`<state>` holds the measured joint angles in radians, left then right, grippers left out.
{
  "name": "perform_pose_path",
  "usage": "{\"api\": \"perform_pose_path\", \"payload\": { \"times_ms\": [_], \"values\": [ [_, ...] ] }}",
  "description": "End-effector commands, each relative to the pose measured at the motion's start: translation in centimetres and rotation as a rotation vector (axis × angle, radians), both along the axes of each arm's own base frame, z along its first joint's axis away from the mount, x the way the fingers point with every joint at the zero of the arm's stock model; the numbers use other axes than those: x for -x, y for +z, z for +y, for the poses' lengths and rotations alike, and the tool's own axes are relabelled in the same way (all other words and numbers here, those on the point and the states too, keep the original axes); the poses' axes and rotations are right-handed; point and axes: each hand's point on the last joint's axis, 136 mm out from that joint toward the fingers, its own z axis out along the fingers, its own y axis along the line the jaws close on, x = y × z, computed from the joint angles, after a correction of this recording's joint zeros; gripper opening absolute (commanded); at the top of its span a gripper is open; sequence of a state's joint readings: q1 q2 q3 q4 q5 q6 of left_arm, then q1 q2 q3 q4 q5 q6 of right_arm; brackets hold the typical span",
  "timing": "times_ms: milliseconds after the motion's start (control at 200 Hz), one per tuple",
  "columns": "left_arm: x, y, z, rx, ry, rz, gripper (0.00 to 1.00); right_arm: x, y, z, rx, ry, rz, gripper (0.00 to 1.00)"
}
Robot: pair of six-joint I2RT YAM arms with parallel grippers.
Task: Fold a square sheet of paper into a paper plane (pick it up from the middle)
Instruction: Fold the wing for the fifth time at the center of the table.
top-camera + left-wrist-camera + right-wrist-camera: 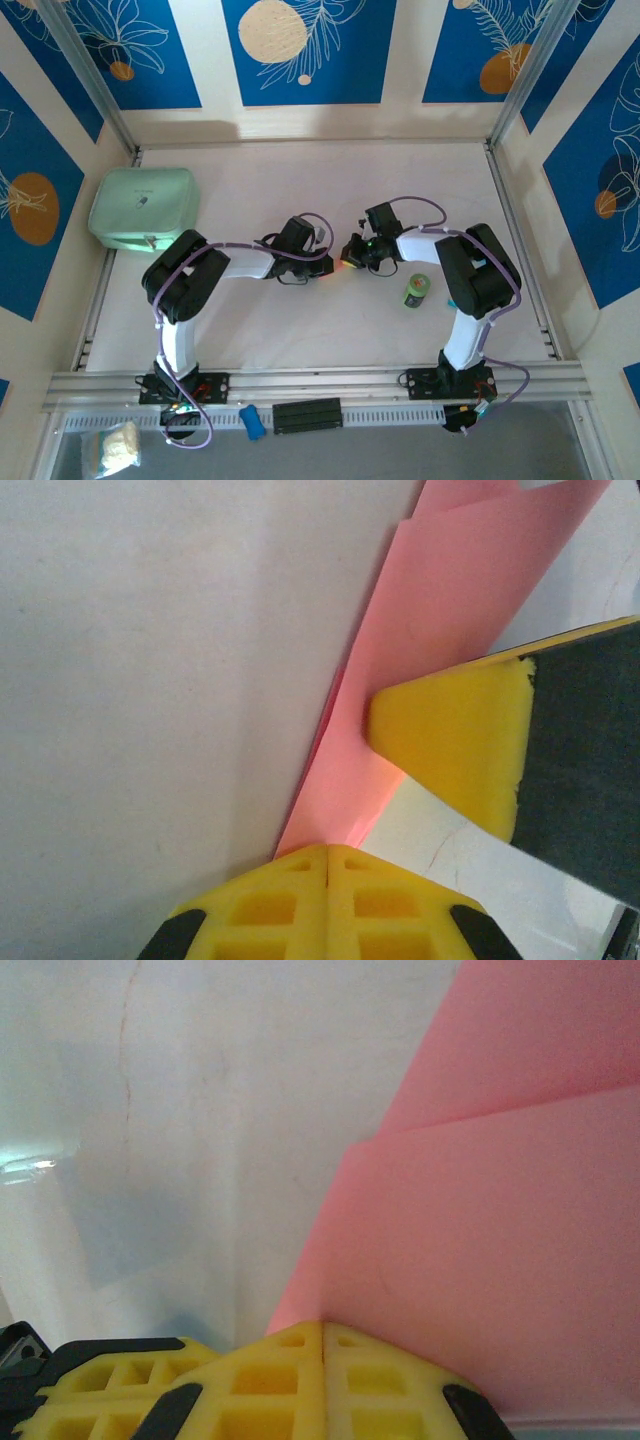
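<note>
Pressing shut, the left gripper [327, 855] meets the narrow end of the folded pink paper [450, 610], whose long axis runs up and right. The right gripper [322, 1328], also closed, touches it too; whether either pinches it is unclear. A green can [416, 292] stands beside the right arm and a mint-green case [143, 208] sits far left on the white table [300, 170], between blue-patterned walls [340, 60].

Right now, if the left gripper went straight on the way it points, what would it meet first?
The pink paper: it lies directly ahead of the shut left gripper, seemingly touching its tips. The right gripper's fingertip sits off to one side of that line.
</note>
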<state>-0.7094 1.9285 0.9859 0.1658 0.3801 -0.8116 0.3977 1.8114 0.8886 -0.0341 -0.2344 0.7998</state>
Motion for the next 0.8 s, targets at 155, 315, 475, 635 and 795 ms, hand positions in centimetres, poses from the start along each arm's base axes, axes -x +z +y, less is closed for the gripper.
{"api": "perform_pose_path", "payload": {
  "times_ms": [155,315,475,635,795],
  "values": [
    [2.9,-5.6,3.7,-0.184,0.042,0.141,0.0,-0.1,-2.6,-4.8,0.108,-0.104,0.052,0.01],
    [3.0,-5.6,3.7,-0.185,0.042,0.143,0.0,-0.4,-2.2,-5.7,0.12,-0.132,0.046,0.02],
    [2.9,-5.4,3.5,-0.179,0.035,0.14,0.0,-0.9,-0.4,-5.2,0.121,-0.12,0.015,0.05],
    [2.7,-5.1,3.3,-0.172,0.032,0.133,0.0,-1.4,2.2,-4.5,0.181,-0.098,-0.053,0.1],
    [2.7,-5.0,3.2,-0.163,0.032,0.135,0.0,-1.8,2.8,-5.2,0.273,-0.124,-0.074,0.23]
  ]
}}
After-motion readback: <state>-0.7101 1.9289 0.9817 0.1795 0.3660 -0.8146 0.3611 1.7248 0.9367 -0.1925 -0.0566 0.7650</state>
